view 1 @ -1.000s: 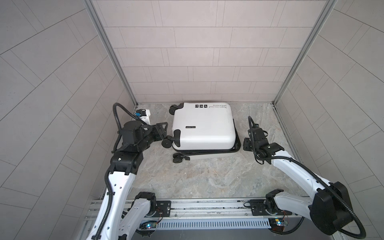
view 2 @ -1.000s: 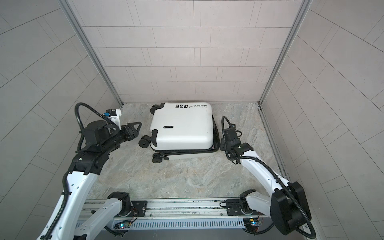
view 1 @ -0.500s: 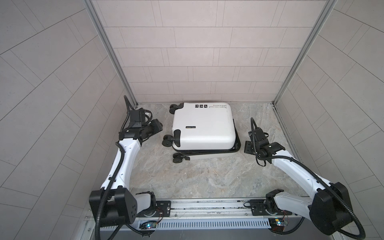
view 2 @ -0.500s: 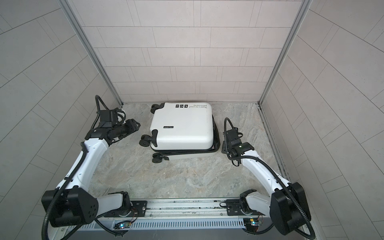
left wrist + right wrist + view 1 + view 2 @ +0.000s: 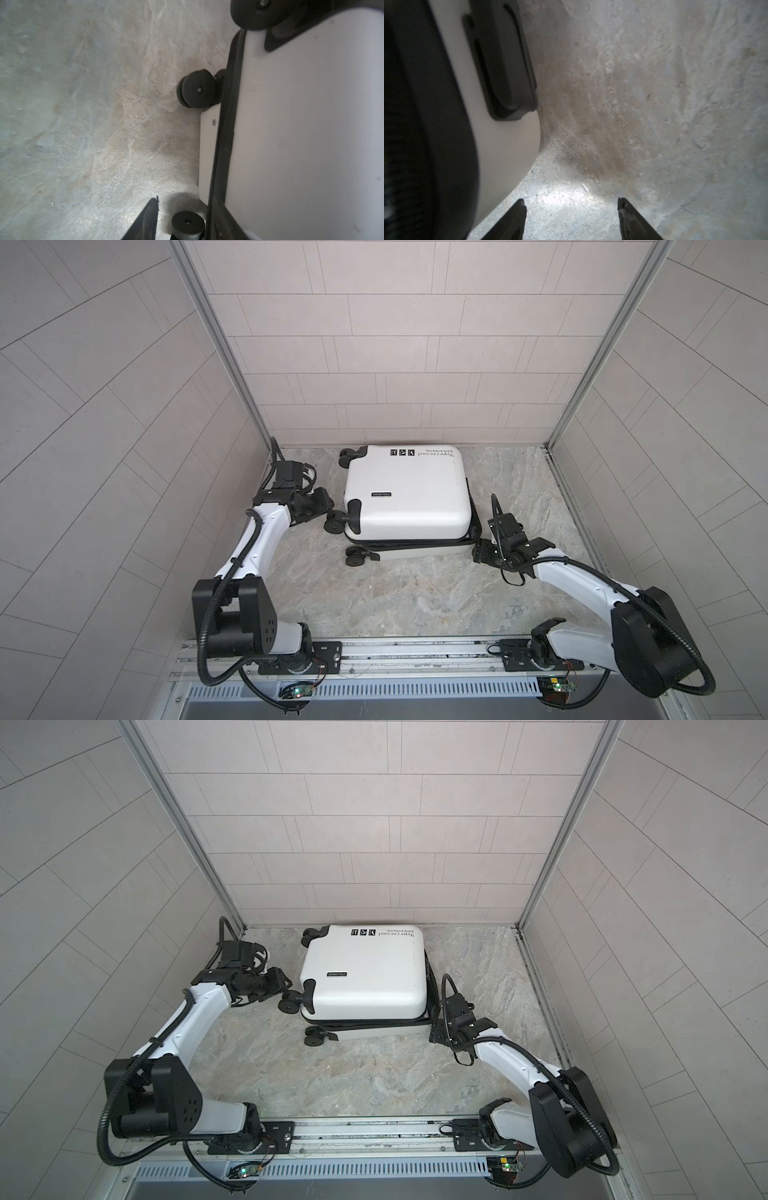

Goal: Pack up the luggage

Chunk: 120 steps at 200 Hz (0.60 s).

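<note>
The luggage (image 5: 407, 493) (image 5: 365, 973) is a white hard-shell suitcase lying flat at the back of the stone floor. Its lid is down and sits slightly askew over the lower shell, with the black zipper trim showing. My left gripper (image 5: 324, 506) (image 5: 279, 979) is low at the suitcase's left side. In the left wrist view this gripper (image 5: 186, 199) is open, with a black wheel (image 5: 188, 223) between its fingers and a gap beside it. My right gripper (image 5: 478, 549) (image 5: 434, 1031) is at the suitcase's front right corner. It (image 5: 571, 202) is open over bare floor beside the white shell (image 5: 500, 145).
Tiled walls close in the back and both sides, with metal posts (image 5: 224, 344) (image 5: 602, 344) in the corners. The arms' base rail (image 5: 395, 651) runs along the front. Bare marbled floor (image 5: 407, 601) lies between the rail and the suitcase.
The left arm has come down from a raised pose and stretched out low toward the suitcase's left wheels, its jaws narrowing. The right gripper has slid toward the front right corner and opened wider.
</note>
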Motion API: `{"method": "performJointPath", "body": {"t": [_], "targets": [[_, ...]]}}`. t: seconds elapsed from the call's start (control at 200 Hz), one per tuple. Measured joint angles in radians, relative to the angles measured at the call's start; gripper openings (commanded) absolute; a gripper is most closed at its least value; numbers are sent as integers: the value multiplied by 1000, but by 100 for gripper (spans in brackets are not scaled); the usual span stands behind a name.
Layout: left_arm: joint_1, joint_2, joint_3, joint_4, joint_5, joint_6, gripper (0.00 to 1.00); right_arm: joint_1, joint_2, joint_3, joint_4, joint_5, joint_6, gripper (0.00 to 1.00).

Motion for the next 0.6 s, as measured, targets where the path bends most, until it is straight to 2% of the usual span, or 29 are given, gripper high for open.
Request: {"method": "performJointPath", "body": {"t": [0.14,0.34,0.6], "targets": [[-42,0,-16,8,23,-5,43,-13,47,3,11,-21,14,73],[-112,-42,-64,36,42,-31,41,-90,139,36,101,-77,45,73],[-208,-130,-170,39,71,-76,40,-140,268,149,133,-159,41,73]]}}
